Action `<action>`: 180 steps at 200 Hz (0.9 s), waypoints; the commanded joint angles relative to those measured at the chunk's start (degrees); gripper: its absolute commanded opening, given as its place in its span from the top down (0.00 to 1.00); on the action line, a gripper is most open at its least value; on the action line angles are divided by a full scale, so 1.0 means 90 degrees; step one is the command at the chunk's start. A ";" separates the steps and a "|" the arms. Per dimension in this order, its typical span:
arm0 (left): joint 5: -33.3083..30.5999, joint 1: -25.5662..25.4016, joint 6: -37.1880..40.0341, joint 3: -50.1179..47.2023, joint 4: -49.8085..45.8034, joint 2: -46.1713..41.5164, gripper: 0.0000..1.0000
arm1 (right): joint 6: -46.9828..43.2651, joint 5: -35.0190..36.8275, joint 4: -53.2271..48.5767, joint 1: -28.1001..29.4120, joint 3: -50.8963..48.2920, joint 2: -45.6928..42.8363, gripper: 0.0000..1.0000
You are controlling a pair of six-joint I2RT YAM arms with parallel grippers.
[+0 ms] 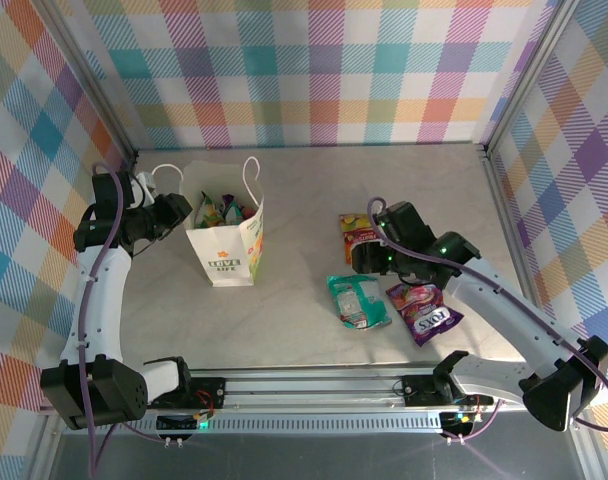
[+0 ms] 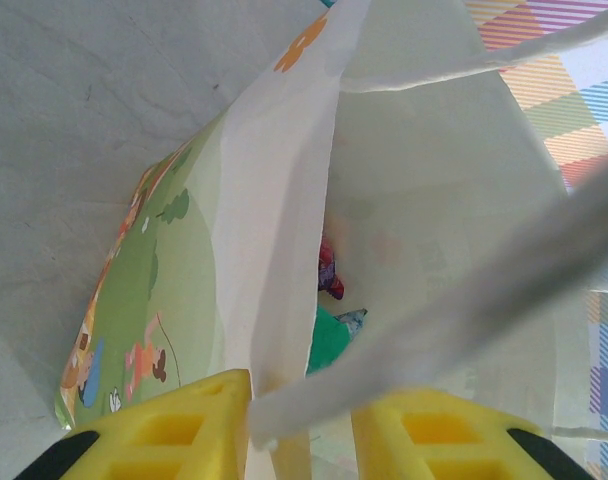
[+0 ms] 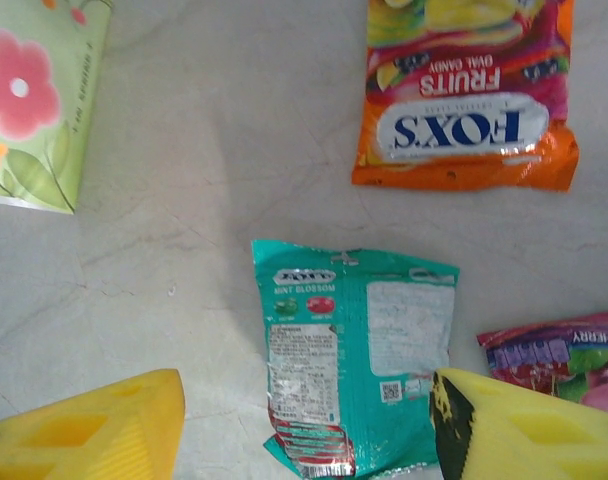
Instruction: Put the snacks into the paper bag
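Three snacks [image 1: 424,312] lie outside the paper bag [image 1: 227,245], which stands at ten o'clock of the teal packet [image 3: 359,360], rim at your part-open left gripper [image 2: 299,420]; your right gripper [image 3: 304,420] hangs open over that packet; lower and close next.

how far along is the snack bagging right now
Partly done. Some packets already lie inside the paper bag. In hand: nothing; the left end effector is part open at the bag's rim, and the right end effector hangs open over the teal packet. Left: that one, the orange Fox's packet and the purple packet are on the table.
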 commanded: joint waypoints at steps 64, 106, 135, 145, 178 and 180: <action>-0.0070 0.0070 0.0168 0.0062 -0.0208 0.0010 0.68 | 0.0849 -0.0949 0.0009 -0.0550 -0.0924 0.0066 0.29; -0.0096 0.0070 0.0190 0.0033 -0.0227 0.0022 0.68 | 0.1004 -0.1239 0.0277 -0.0784 -0.1299 0.0237 0.25; -0.0106 0.0064 0.0199 0.0030 -0.0228 0.0034 0.67 | 0.1036 -0.1487 0.0563 -0.0962 -0.1583 0.0435 0.23; -0.0106 0.0070 0.0207 0.0032 -0.0228 0.0044 0.68 | 0.1035 -0.1556 0.0632 -0.0999 -0.1659 0.0523 0.22; -0.0115 0.0063 0.0207 0.0023 -0.0213 0.0073 0.68 | 0.1062 -0.1602 0.0804 -0.1061 -0.1845 0.0788 0.16; -0.0115 0.0061 0.0207 0.0023 -0.0212 0.0069 0.68 | 0.1060 -0.1605 0.0816 -0.1063 -0.1848 0.0799 0.15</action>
